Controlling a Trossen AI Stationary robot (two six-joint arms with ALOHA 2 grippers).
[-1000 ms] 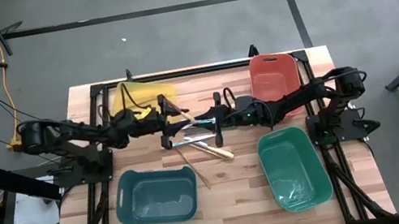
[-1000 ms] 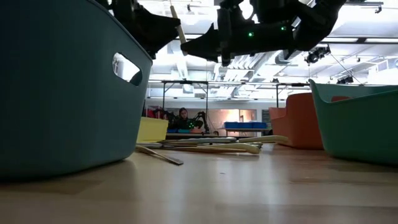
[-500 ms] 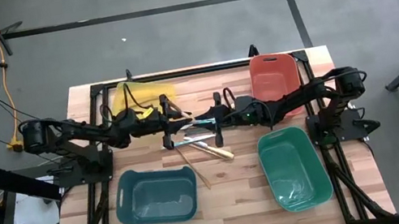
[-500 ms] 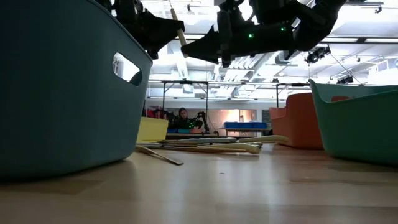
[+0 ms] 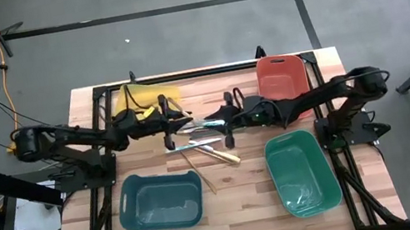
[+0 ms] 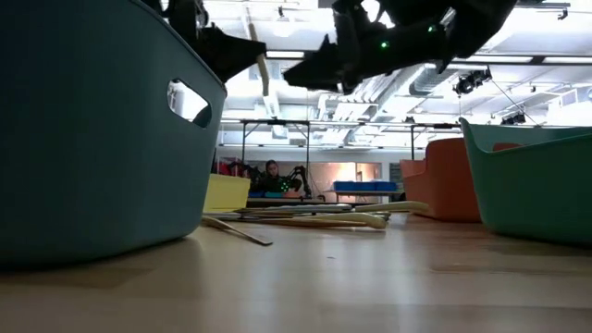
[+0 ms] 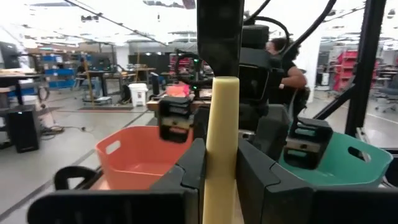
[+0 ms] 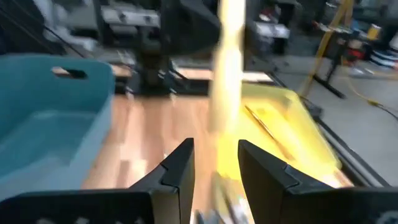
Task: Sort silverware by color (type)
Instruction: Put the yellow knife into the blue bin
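While the rest of the silverware pile [image 5: 209, 150] lies on the wooden table [image 5: 239, 210] between the four bins, I've got one cream-yellow plastic utensil handle [image 7: 221, 146] pinched upright in my left gripper [image 7: 219, 169], up in the air mid-table. My right gripper [image 8: 215, 165] sits just across from it, fingers parted, nothing touching them. Behind sit the yellow bin [image 5: 143, 97] and orange bin [image 5: 281, 74], up front the blue bin [image 5: 160, 201] and green bin [image 5: 302, 172].
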